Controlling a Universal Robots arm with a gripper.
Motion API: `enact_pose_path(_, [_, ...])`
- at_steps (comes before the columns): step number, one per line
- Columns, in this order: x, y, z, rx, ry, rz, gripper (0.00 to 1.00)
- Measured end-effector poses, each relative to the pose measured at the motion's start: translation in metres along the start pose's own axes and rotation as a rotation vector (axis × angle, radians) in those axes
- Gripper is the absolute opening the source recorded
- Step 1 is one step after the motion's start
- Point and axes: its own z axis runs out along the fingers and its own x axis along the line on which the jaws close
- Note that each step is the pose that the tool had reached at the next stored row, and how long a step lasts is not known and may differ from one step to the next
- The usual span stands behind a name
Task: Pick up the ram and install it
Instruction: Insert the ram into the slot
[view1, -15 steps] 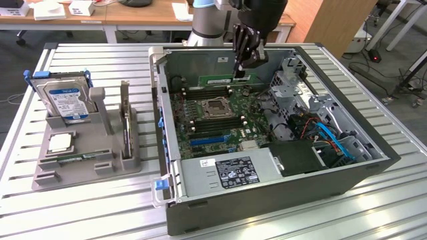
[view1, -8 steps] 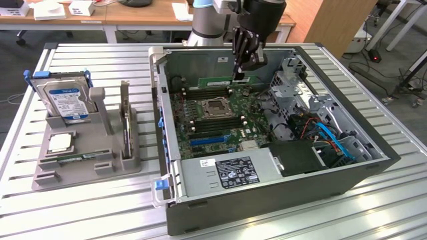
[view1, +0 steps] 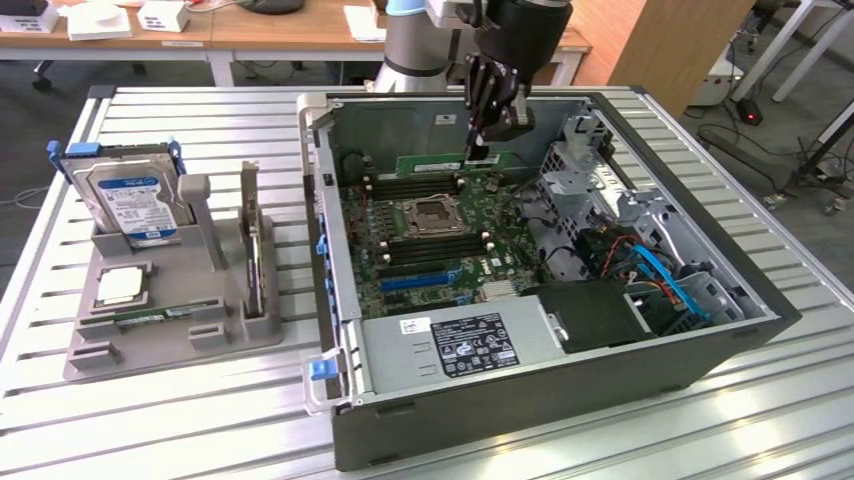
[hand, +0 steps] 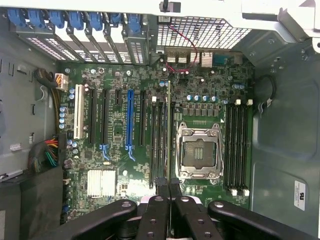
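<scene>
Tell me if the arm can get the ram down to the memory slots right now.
Probably yes: the case lies open, the jaws hold the ram inside it right over the slots, and no cable or bracket looks to cross between.

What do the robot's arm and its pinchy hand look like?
The arm is a smooth silver-grey tube with a light blue cap at a joint; its end is black. The gripper is black too: slim jointed bars with round pins, ending in two narrow fingers.
</scene>
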Motion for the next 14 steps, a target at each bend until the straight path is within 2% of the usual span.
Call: enact_pose_path(14, [0.0029, 0.0, -0.0001, 0.0, 0.0001, 0.0, 0.11])
